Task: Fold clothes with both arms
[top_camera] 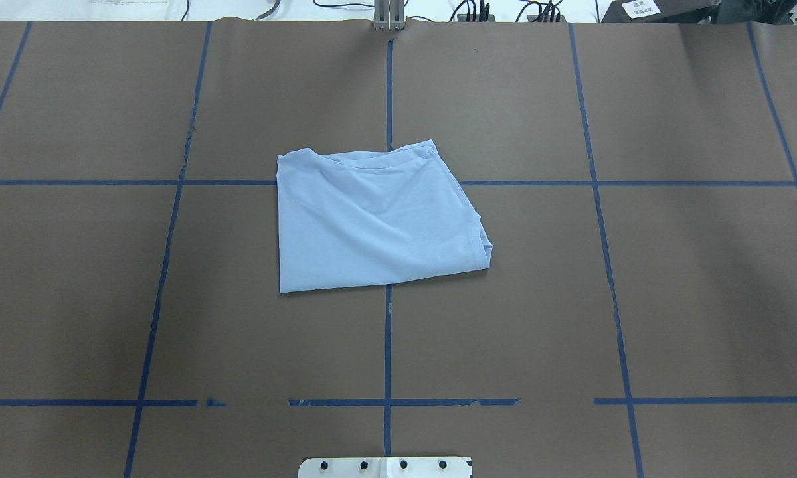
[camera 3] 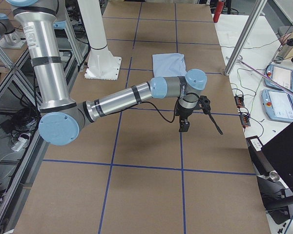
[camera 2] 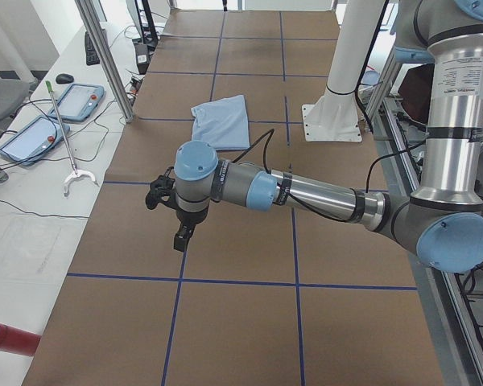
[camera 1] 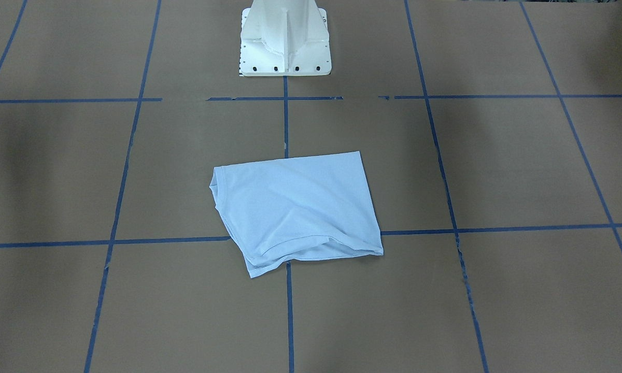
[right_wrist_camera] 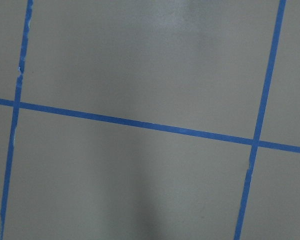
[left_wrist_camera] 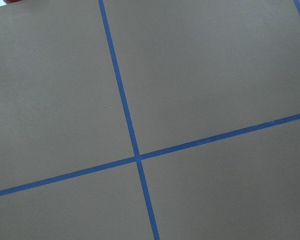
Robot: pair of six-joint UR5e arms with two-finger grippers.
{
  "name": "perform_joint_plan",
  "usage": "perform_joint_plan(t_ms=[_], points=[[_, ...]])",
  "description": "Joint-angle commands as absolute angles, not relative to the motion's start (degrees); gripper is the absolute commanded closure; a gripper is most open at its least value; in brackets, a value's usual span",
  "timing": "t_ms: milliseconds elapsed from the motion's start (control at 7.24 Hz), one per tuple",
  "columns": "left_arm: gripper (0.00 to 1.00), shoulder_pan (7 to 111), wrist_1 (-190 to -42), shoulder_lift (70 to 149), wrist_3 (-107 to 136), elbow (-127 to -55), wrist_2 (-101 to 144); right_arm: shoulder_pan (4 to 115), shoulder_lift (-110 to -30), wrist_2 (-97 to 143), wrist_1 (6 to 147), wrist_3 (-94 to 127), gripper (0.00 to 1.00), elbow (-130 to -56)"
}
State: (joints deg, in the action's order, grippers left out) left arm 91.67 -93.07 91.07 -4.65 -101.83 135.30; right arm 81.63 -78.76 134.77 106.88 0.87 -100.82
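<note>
T-shirt: you find the light blue T-shirt [top_camera: 372, 226] folded into a rough rectangle and lying flat near the middle of the table [top_camera: 704, 299], in front of the white pedestal [camera 1: 285, 46]

Position on the grid: it covers the spot where the centre line of blue tape [top_camera: 388, 345] meets a cross line

Fabric: a hemmed edge runs along the side farthest from the robot, one corner on the robot's right bunches a little, and soft creases cross the top layer

Left arm: in your left-end view the left arm [camera 2: 306, 193] reaches out high over the table, well apart from the T-shirt

Left gripper: the left gripper [camera 2: 181, 240] points down above the brown surface near a tape line; you cannot tell whether its fingers are apart or together, and nothing shows between them

Right arm: in your right-end view the right arm [camera 3: 117, 100] stretches out the same way, well apart from the T-shirt

Right gripper: the right gripper [camera 3: 184, 128] hangs downward over the table; you cannot tell its finger state either

Wrist cameras: both show you mostly brown table and crossing blue tape
</note>
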Motion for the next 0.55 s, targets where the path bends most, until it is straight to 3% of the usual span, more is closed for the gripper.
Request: perform_joint_plan(t_ms=[0,414], points=[[0.00,91.67,-93.16,92.10,-4.57,-101.60,135.26,81.65,-78.66,134.74,106.87,0.88,0.00,-100.72],[0.00,91.67,-92.81,92.02,-4.48,-102.30,135.26,81.65,-79.27,135.09,106.87,0.97,0.00,-101.42]])
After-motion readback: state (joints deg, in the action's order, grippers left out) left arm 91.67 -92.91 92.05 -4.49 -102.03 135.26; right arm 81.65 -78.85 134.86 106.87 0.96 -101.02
